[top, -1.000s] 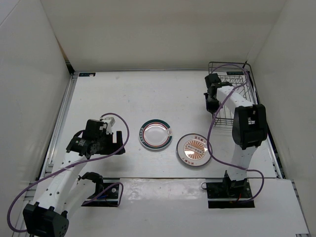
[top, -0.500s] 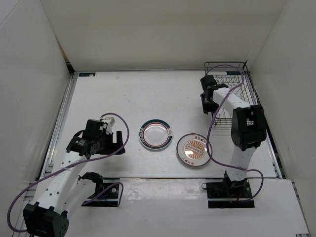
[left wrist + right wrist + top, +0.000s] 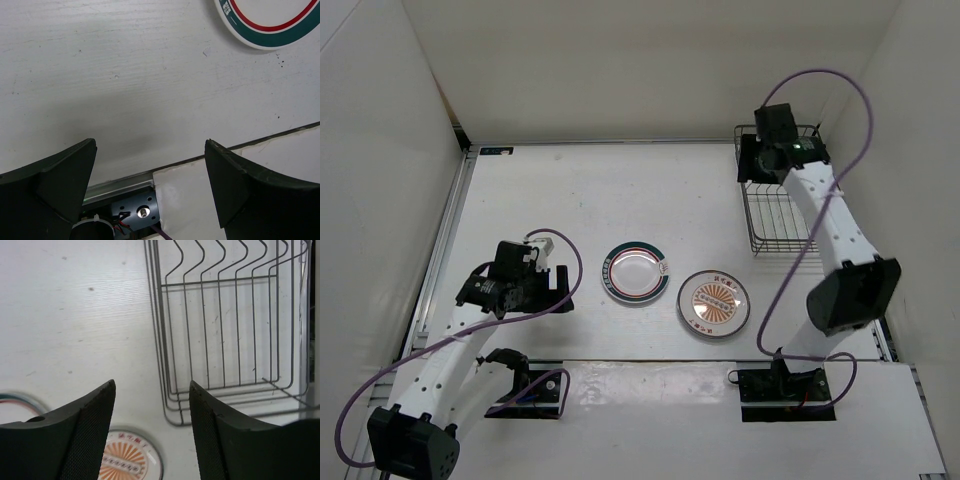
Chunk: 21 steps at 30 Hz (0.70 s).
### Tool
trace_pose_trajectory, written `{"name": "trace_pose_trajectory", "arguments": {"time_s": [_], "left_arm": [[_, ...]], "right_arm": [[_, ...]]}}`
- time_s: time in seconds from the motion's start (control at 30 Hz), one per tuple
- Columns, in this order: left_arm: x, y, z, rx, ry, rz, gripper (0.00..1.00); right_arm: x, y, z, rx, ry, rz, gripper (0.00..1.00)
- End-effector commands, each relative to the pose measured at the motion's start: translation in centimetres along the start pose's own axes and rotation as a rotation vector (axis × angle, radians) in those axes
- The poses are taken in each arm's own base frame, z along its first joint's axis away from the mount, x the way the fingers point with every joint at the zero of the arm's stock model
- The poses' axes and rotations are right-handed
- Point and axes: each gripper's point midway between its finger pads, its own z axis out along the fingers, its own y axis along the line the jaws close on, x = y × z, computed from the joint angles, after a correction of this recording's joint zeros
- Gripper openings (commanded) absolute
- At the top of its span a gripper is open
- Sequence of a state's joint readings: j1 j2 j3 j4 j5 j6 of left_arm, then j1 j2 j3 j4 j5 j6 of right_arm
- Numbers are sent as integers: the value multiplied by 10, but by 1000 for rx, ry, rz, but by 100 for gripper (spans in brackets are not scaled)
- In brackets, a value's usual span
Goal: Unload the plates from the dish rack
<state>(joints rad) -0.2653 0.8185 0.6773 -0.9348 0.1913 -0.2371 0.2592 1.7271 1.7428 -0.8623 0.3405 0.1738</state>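
Left hand released, spread wide, empty, over bare desk left of teal-rimmed plate. Right hand released, empty, raised above left edge of dish rack at far right of desk. Teal-rimmed plate and sunburst plate lie flat on desk, just beside each other, outside rack.

The right arm covers the dish rack (far end).
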Motion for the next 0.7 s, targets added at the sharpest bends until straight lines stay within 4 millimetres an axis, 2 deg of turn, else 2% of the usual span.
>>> {"name": "trace_pose_trajectory", "arguments": {"time_s": [0.0, 0.03, 0.07, 0.1, 0.13, 0.17, 0.23, 0.27, 0.3, 0.33, 0.4, 0.43, 0.67], "left_arm": [[-2, 0, -2, -4, -15, 3, 100], [-3, 1, -2, -8, -19, 2, 100], [-3, 2, -2, -16, -21, 6, 100], [-4, 3, -3, -20, -27, 4, 100], [-5, 3, -3, -22, -30, 5, 100], [-4, 3, -3, -22, -29, 3, 100], [-4, 2, -3, -15, -29, 6, 100], [-5, 1, -3, -12, -31, 7, 100], [-5, 1, -3, -11, -32, 6, 100], [-5, 0, -3, -7, -31, 6, 100], [-6, 0, -3, -6, -31, 7, 100], [-6, 0, -3, -8, -30, 7, 100], [-11, 2, -7, -20, -75, 15, 100]], "right_arm": [[7, 1, -68, -100, -19, 126, 64], [32, 2, -63, -106, 44, 130, 66], [42, 12, -68, -171, 69, 147, 72], [52, 13, -91, -226, 18, 150, 90], [69, 16, -87, -255, 36, 152, 90], [71, 21, -111, -333, -13, 178, 90], [94, 25, -135, -429, -83, 197, 90], [104, 32, -137, -482, -84, 204, 90], [105, 30, -153, -514, -137, 214, 90], [118, 32, -161, -553, -146, 214, 90], [128, 29, -173, -574, -177, 211, 90], [137, 28, -172, -570, -153, 206, 90], [158, 14, -174, -515, -122, 158, 90]]}}
